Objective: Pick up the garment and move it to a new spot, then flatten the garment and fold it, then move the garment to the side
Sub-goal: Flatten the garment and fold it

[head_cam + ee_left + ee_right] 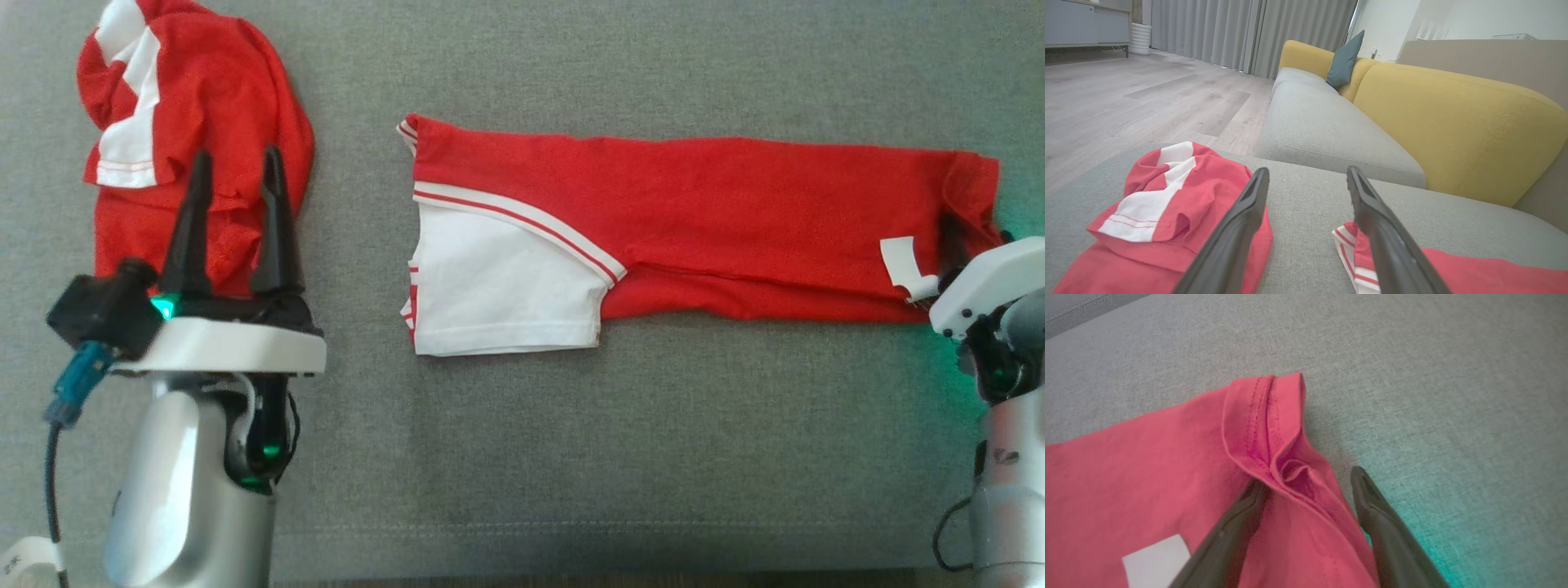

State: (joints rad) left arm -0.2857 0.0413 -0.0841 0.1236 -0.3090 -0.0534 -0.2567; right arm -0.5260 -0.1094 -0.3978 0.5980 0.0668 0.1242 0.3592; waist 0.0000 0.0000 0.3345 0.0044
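A red garment with a white sleeve and a white tag lies folded into a long strip across the grey cushion. Its right end rises in a stitched hem fold. My right gripper stands open, one finger on the cloth and the other just off its edge, with the fold between them. In the head view the right gripper sits at the strip's far right end. My left gripper is open and empty above a second, crumpled red and white garment. The left wrist view shows the left gripper between both garments.
The grey cushion surface spreads around the garments, with its front seam near the bottom. Beyond it stand a sofa with yellow backs, a teal pillow, wooden floor and grey curtains.
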